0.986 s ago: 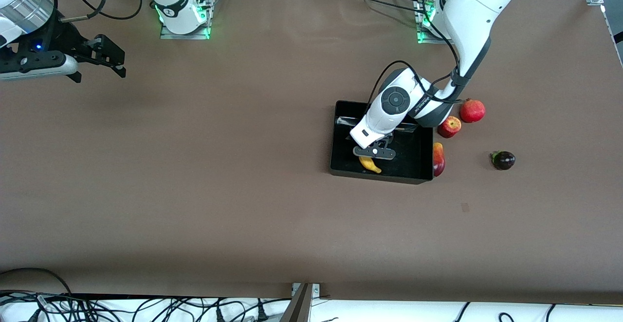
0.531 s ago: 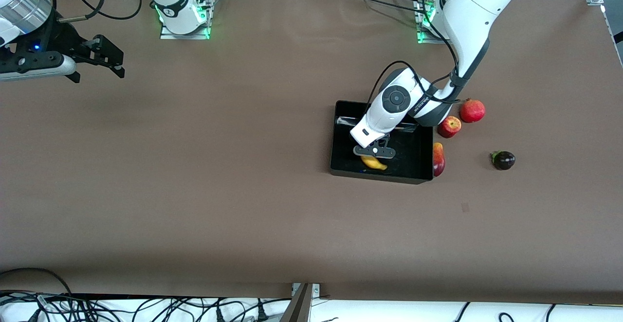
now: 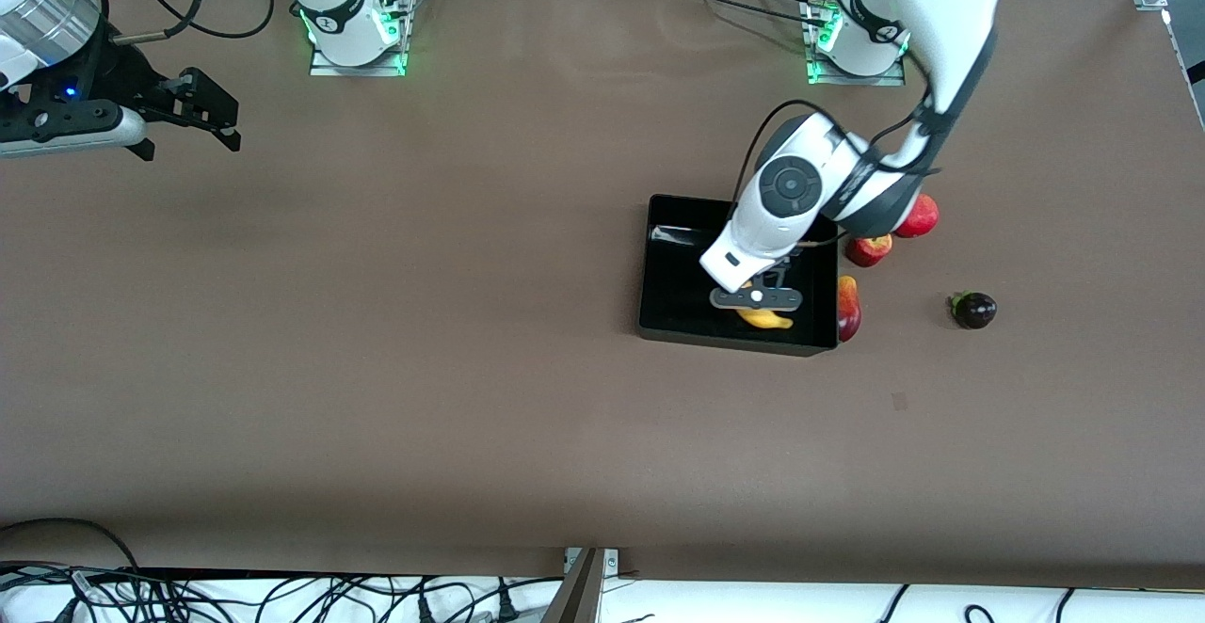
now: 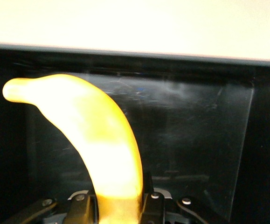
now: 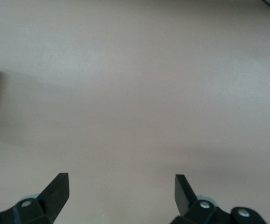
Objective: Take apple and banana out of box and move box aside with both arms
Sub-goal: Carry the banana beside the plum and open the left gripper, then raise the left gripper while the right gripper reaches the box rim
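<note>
My left gripper (image 3: 759,308) is shut on the yellow banana (image 3: 766,319) and holds it raised over the black box (image 3: 673,308), near the wall toward the left arm's end. In the left wrist view the banana (image 4: 102,149) curves up from between the fingers (image 4: 153,207). The red-yellow mango (image 3: 848,308) lies against the box's outer wall. The red apple (image 3: 871,248) and the pomegranate (image 3: 924,215) sit beside it, partly hidden by the left arm. The dark purple fruit (image 3: 972,310) lies alone toward the left arm's end. My right gripper (image 3: 218,119) is open and waits over bare table (image 5: 135,93).
The arm bases (image 3: 358,35) stand at the table's edge farthest from the front camera. Cables (image 3: 282,599) lie below the table's nearest edge. A small dark mark (image 3: 900,401) is on the brown table, nearer the front camera than the mango.
My left gripper has carried the banana up and across the box toward the left arm's end. The left arm now covers part of the apple and pomegranate. The right arm has barely moved.
</note>
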`<state>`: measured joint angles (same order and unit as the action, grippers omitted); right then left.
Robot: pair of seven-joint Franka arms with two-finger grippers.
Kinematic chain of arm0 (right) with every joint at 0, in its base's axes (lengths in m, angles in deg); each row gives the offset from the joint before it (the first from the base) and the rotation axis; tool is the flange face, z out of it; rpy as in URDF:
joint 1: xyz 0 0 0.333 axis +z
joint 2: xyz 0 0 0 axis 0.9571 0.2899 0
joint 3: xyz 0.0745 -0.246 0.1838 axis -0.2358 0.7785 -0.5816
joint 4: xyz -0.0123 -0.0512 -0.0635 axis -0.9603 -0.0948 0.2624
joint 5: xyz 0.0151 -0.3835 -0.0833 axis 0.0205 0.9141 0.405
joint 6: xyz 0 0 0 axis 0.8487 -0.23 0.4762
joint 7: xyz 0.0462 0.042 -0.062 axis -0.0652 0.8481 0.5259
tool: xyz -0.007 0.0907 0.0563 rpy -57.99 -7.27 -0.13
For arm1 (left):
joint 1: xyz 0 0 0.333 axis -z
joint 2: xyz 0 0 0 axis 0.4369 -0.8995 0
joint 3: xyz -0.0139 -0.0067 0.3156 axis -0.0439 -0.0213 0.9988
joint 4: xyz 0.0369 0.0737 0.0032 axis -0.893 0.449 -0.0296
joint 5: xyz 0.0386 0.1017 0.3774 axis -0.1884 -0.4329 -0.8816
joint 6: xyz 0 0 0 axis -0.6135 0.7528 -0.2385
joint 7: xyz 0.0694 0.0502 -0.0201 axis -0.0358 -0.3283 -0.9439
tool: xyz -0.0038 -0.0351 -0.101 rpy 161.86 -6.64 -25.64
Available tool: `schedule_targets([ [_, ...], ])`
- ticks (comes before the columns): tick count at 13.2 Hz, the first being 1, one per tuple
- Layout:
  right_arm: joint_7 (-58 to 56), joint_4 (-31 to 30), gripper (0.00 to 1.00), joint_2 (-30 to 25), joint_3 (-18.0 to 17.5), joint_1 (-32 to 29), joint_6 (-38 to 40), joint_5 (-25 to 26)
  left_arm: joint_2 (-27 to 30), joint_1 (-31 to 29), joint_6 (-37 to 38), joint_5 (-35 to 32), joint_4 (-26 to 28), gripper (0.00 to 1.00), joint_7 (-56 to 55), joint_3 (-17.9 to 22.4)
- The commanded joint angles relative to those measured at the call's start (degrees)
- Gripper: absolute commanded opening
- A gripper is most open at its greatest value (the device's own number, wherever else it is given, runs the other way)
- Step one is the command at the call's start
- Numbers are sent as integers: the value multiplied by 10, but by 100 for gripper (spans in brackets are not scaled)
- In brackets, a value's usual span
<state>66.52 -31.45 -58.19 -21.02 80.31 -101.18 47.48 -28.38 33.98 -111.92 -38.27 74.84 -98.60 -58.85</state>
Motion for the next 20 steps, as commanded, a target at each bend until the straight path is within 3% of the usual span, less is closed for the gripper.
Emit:
schedule_targets([
  [1,3,5,100,1,-3,5,7,2,8,-30,95,-17,-57,0,49,-1],
  [3,4,6,100,-3,-4,15,7,2,7,-82,140,-17,-75,0,131,0],
  [6,4,7,100,-5,-2,15,-3,9,-6,-176,135,-18,-65,0,278,1],
  [8,-3,7,100,-1,1,14,-13,7,-24,-206,121,-18,-54,0,326,2],
  [11,-36,-2,100,15,-4,21,52,0,-29,-253,-20,-40,25,0,405,2],
  [13,-47,3,100,50,-4,58,51,-25,-47,-277,-128,-74,69,6,429,2],
  [14,-44,4,100,73,-4,70,34,-44,-60,-283,-148,-86,76,17,433,2],
  [16,9,6,100,122,-4,108,-22,-57,-69,-293,-157,-92,77,93,432,1],
  [17,52,6,100,146,-4,142,-52,-53,-67,-297,-157,-93,76,100,433,0],
  [20,221,8,100,208,-4,236,-130,-50,-20,-295,-126,-83,65,100,421,-25],
])
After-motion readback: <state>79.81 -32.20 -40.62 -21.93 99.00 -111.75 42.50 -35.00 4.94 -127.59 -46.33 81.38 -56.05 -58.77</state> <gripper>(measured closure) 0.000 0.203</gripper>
